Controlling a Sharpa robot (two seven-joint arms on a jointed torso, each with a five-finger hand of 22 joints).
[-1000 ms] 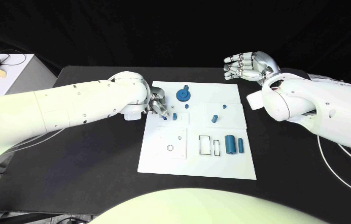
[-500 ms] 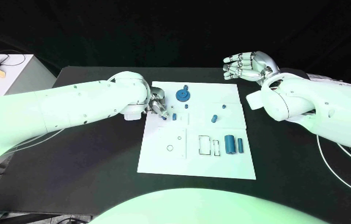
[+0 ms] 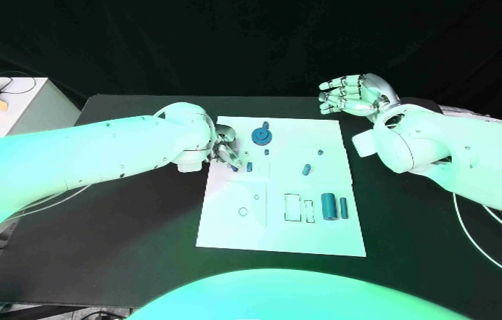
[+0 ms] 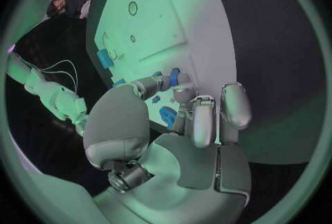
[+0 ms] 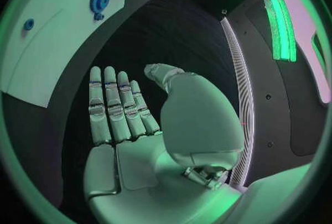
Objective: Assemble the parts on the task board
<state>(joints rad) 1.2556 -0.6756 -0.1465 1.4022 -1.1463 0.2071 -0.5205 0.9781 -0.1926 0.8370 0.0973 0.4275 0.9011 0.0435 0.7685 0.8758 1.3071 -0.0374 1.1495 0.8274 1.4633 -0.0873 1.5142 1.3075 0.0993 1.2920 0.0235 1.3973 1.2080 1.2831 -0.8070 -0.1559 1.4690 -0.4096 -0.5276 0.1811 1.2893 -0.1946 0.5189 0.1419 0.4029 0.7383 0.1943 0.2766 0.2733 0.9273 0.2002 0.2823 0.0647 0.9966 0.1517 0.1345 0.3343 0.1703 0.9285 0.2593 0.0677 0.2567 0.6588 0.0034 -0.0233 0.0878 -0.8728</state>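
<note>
The white task board [image 3: 282,222] lies in the middle of the table. My left hand [image 3: 228,153] is low over its far left part and pinches a small blue peg [image 3: 249,166] between thumb and a finger; the left wrist view shows the peg [image 4: 173,76] at the fingertips [image 4: 184,91]. A blue gear [image 3: 262,134] stands just beyond that hand. A short blue piece [image 3: 307,168] lies mid-board, and two blue cylinders [image 3: 328,205] lie at the right. My right hand [image 3: 354,95] hovers beyond the board's far right corner, fingers spread, holding nothing [image 5: 131,119].
A white box [image 3: 21,102] stands off the table at the far left. Outlined slots [image 3: 296,207] and a small ring mark [image 3: 243,211] are on the board's near half. The right wrist view shows the board [image 5: 48,52] and gear [image 5: 99,0].
</note>
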